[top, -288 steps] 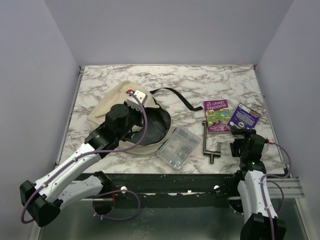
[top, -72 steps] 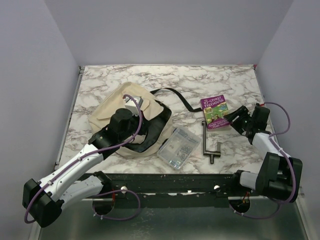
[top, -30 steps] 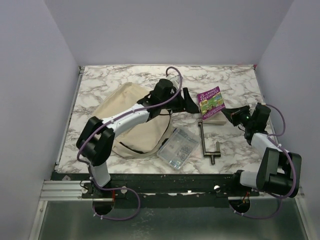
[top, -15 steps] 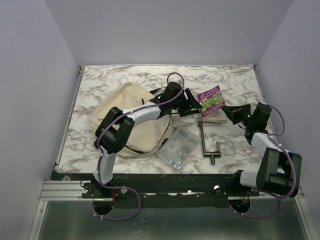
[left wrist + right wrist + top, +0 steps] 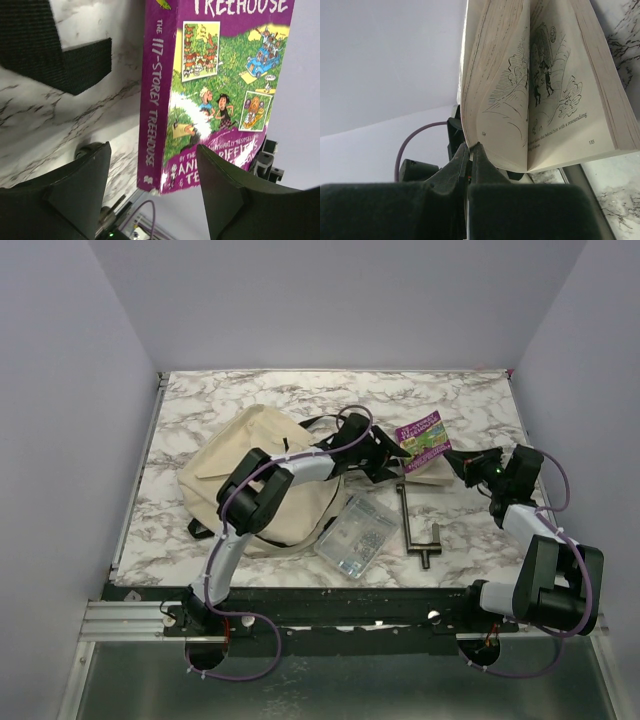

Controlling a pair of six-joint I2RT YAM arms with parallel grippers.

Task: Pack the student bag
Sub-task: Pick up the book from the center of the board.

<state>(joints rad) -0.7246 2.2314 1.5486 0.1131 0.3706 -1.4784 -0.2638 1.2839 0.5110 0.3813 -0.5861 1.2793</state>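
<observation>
Over veined marble (image 5: pixel 250 395), right claw (image 5: pixel 470 146) pinches fanned paperback (image 5: pixel 425 440).

The book (image 5: pixel 424 436) stands between the left pincer (image 5: pixel 152 150) and right pincer (image 5: pixel 470 147), blocking passage.

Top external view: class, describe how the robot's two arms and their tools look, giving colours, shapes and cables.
Both the left arm and right arm have white link shells with black joint housings, and a purple cable loops along each. The left tool and right tool are black; the left's fingers are broad matte wedges.
</observation>
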